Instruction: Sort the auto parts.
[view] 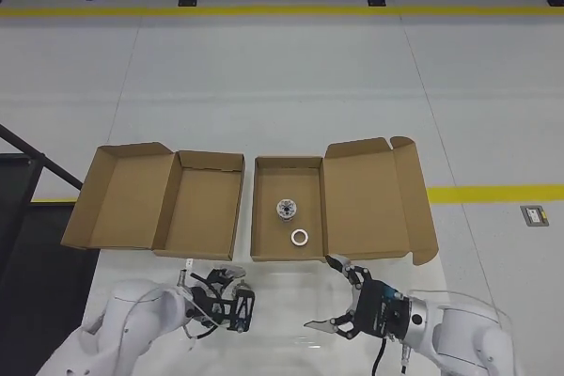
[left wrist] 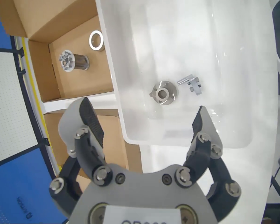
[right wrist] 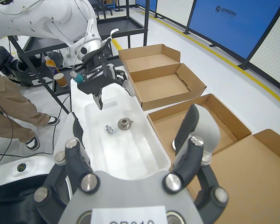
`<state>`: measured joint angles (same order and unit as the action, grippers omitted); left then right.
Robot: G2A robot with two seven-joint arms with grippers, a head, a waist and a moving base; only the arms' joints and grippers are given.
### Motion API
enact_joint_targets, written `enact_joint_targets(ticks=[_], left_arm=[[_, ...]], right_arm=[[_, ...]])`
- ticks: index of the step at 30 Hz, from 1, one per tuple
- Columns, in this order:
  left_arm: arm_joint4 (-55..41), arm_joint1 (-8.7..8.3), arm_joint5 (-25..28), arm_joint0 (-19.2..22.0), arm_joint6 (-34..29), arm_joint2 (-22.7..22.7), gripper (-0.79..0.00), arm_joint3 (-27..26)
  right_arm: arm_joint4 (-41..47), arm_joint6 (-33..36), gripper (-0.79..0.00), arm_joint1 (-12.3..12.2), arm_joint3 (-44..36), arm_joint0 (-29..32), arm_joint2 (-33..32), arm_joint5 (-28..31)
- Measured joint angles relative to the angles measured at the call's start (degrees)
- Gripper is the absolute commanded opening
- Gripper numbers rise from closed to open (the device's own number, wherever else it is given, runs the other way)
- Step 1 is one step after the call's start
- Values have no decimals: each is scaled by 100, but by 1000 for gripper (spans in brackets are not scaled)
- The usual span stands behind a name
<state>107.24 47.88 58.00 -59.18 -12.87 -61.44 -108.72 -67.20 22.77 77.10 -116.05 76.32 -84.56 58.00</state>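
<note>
The white surface (left wrist: 247, 164) carries everything. On its far side sit two open cardboard boxes: the left box (view: 207, 202) has nothing in it, and the right box (view: 287, 179) holds a toothed cylinder (view: 286, 208) with a plain ring (view: 301, 237) just nearer to me.

Nearer, between the arms, is the clear white tray (left wrist: 107, 24). My left end effector (left wrist: 143, 108) hangs over the tray's left end, jaws spread and carrying nothing. The right end effector (right wrist: 134, 113) hangs over the right end, also spread wide and unloaded.

Two parts are left in the tray, near each other but apart: a flanged hub (left wrist: 163, 93) lying flange-down with its bored boss up, and a small notched bracket (left wrist: 192, 83) with a short pin.

Both look like machined metal — rigid, dense for their bulk, and probably slick against the pads and the tray floor. I would take the hub across its raised boss, or across the flange rim if the boss is too short to seat the pads. The bracket is the harder one, I judge — it lies low, so I would pinch its blocky body, not the pin, and expect it to skate.
</note>
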Motion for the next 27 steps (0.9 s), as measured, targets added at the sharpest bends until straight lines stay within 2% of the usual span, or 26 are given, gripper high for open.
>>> enact_joint_targets(ticks=[3, 5, 6, 12, 14, 19, 24, 27], left_arm=[[-355, -94, 0, 415, -353, 539, 0, 147], [-762, -144, 0, 711, -721, 887, -108, 300], [-961, -159, 0, 837, -897, 1032, -126, 356], [-2360, -181, 0, 1607, -2069, 1803, -163, 729], [-2827, -159, 0, 1836, -2396, 2017, -197, 874], [-3562, -71, 0, 2295, -3045, 2564, -209, 1128], [-3739, 79, -18, 2658, -3371, 3041, -231, 1538], [-3768, 201, -123, 2842, -3465, 3279, -305, 1780]], right_arm=[[0, 0, 0, 0, 0, 0, 0, 0], [0, 0, 0, 0, 0, 0, 0, 0], [0, 0, 0, 0, 0, 0, 0, 0], [0, 0, 0, 0, 0, 0, 0, 0], [0, 0, 0, 0, 0, 0, 0, 0], [0, 0, 0, 0, 0, 0, 0, 0], [0, 0, 0, 0, 0, 0, 0, 0], [0, 0, 0, 0, 0, 0, 0, 0]])
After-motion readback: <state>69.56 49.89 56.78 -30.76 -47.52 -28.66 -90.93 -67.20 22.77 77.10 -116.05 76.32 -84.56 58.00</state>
